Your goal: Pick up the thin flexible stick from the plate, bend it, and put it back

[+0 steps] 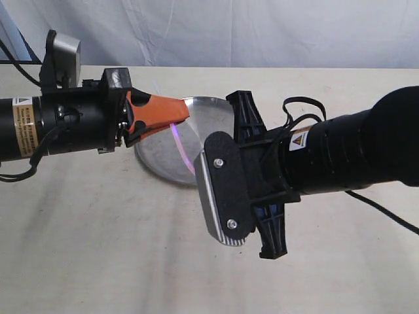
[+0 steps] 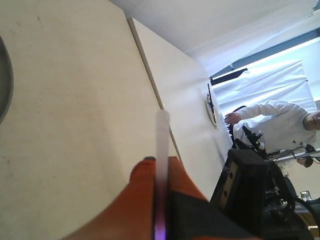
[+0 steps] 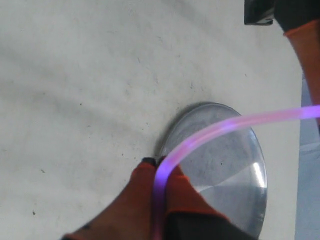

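Stick (image 1: 180,147): thin, pink-to-purple, off the plate (image 1: 213,114), strung in the air between the two arms. It hangs well above the plate's near-left part and sags in a smooth arc, with no sharp kink visible.

Left gripper (image 1: 183,112): orange fingers pressed together on the stick's far-left end. The left wrist view shows a short pale stub poking out past the fingertips.

Right gripper (image 3: 159,167): hidden behind its own wrist camera in the exterior view. The right wrist view shows its fingers pinching the stick's other end, with the rod curving away over the plate toward the left arm.

Table (image 1: 98,229): pale, bare around the plate.

Judgement: the bend is in hand and partly made.

To do it well:
- Bring the two pinch points toward each other slowly so the arc tightens evenly.
- Hold both grips firm. The rod is slick and narrow, and a loose pinch would likely let it slide or spring out.
- Avoid twisting one wrist against the other, which would load the rod sideways.
- Work directly over the plate, so the stick lands in the dish if it slips and the put-down stays a straight lowering.
- Release one end first once the rod touches metal.
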Controlling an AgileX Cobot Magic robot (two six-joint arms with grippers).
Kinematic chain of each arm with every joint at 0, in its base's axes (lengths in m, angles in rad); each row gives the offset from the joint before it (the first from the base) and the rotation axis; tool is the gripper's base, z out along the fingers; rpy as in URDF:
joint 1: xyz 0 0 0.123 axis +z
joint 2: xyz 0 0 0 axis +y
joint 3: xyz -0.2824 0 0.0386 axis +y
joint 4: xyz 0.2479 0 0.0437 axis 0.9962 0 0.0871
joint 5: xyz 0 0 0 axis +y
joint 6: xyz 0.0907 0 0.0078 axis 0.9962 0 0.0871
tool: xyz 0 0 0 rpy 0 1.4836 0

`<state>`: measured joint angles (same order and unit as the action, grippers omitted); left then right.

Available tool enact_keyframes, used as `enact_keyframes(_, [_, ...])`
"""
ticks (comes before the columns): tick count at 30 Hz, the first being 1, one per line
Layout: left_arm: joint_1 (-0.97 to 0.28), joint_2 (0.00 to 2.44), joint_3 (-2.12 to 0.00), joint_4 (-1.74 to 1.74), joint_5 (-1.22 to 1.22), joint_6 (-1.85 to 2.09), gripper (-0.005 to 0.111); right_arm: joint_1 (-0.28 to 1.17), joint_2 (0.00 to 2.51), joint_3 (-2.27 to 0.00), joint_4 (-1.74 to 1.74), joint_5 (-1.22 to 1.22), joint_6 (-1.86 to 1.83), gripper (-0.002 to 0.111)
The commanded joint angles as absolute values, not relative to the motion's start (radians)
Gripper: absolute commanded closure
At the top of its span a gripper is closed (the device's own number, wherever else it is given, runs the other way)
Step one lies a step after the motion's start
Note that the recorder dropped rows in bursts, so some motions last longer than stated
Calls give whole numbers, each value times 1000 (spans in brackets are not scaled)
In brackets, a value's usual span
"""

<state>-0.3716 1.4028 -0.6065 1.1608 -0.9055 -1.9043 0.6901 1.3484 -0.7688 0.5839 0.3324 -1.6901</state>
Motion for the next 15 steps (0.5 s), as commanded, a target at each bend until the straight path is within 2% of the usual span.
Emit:
enact_keyframes(1, [-382, 1408, -610, 1153, -879, -1942, 107, 689, 1340, -773, 532, 314, -1701, 108])
enact_keyframes(15, [-382, 1408, -610, 1079, -761, -2093, 107, 689, 1340, -773, 324, 217, -1701, 108])
